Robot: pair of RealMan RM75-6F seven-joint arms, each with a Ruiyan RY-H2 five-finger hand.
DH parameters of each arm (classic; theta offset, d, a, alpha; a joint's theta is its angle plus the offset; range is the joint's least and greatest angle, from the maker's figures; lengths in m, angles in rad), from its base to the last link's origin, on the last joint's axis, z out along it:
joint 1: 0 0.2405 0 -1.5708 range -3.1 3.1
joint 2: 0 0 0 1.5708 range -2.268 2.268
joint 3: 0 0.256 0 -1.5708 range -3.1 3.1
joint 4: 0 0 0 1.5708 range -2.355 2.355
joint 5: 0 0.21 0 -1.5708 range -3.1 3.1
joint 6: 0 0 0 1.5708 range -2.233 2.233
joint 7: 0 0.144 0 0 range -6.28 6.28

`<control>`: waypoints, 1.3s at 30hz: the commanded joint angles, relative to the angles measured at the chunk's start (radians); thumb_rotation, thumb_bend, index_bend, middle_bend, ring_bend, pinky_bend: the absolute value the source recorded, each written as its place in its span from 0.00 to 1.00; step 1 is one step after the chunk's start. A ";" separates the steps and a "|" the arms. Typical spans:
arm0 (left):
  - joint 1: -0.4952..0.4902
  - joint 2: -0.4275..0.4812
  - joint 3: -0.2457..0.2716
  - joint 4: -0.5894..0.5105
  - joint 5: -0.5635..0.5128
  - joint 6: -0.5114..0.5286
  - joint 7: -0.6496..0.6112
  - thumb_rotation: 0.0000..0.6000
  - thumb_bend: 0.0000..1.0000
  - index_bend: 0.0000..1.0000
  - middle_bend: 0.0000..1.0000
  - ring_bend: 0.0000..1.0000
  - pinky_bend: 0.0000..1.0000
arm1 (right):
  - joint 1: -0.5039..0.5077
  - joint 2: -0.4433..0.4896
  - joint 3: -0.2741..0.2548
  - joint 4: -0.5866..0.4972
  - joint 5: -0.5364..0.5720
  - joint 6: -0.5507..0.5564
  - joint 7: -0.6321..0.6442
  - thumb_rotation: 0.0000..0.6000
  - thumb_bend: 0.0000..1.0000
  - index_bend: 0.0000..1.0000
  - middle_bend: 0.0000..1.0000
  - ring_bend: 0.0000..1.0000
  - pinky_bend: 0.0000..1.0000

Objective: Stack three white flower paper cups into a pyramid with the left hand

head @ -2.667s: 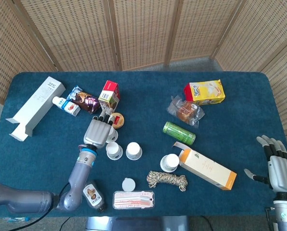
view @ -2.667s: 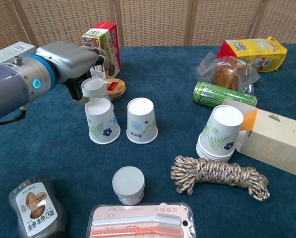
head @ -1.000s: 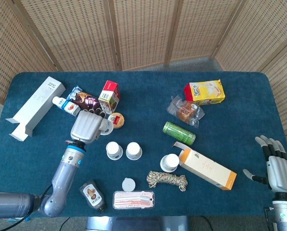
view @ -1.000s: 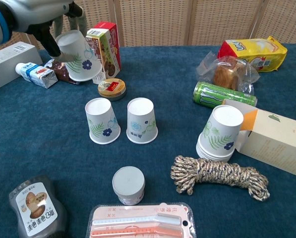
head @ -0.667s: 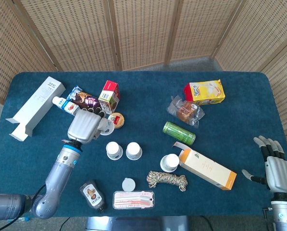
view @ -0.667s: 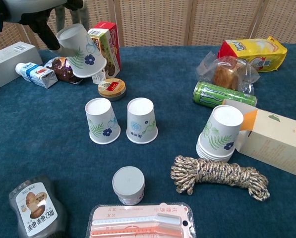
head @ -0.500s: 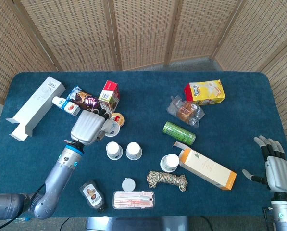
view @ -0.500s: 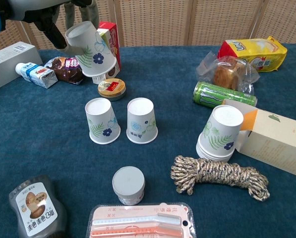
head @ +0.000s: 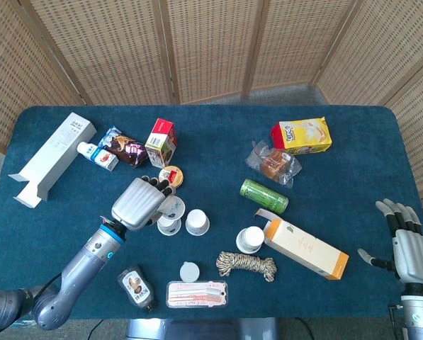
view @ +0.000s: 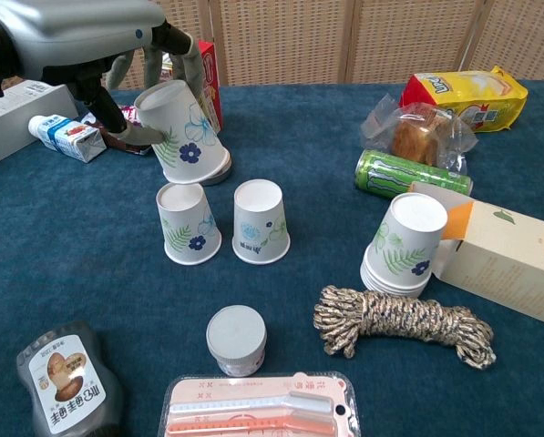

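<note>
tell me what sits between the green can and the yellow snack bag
A clear-wrapped bun packet lies between the green can and yellow snack bag, plain in the head view.

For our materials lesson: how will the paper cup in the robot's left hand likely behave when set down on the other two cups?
The held cup looks thin-walled, so probably light and easily crushed by the left hand. It hangs tilted, so it may tip unless levelled. The two base cups stand upside down and unfixed, so they would likely slide if nudged.

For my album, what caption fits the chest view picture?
Left hand holds a tilted cup above two upside-down cups, top of the pyramid not yet placed.
</note>
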State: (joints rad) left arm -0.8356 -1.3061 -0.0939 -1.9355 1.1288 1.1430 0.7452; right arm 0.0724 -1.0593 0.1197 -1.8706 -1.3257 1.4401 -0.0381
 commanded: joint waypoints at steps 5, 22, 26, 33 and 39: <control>-0.006 -0.022 -0.001 -0.010 -0.008 -0.009 0.023 1.00 0.30 0.46 0.39 0.44 0.57 | -0.001 0.001 0.000 -0.002 0.000 0.001 0.001 1.00 0.12 0.12 0.00 0.00 0.00; -0.049 -0.101 -0.024 -0.018 -0.113 0.015 0.177 1.00 0.30 0.44 0.38 0.43 0.56 | -0.002 0.011 0.005 -0.003 0.003 0.000 0.024 1.00 0.12 0.12 0.00 0.00 0.00; -0.057 -0.113 -0.033 -0.022 -0.139 0.024 0.194 1.00 0.30 0.45 0.38 0.43 0.56 | -0.003 0.014 0.005 -0.005 0.000 0.002 0.030 1.00 0.12 0.12 0.00 0.00 0.00; -0.068 -0.123 -0.025 -0.024 -0.172 0.028 0.223 1.00 0.30 0.45 0.38 0.43 0.56 | -0.003 0.016 0.006 -0.005 0.001 0.001 0.034 1.00 0.12 0.12 0.00 0.00 0.00; -0.074 -0.131 -0.020 -0.021 -0.185 0.032 0.228 1.00 0.30 0.44 0.37 0.42 0.56 | -0.002 0.014 0.005 -0.005 0.001 0.000 0.031 1.00 0.12 0.12 0.00 0.00 0.00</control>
State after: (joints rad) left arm -0.9095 -1.4365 -0.1139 -1.9569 0.9446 1.1746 0.9723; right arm 0.0700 -1.0451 0.1251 -1.8754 -1.3249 1.4402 -0.0077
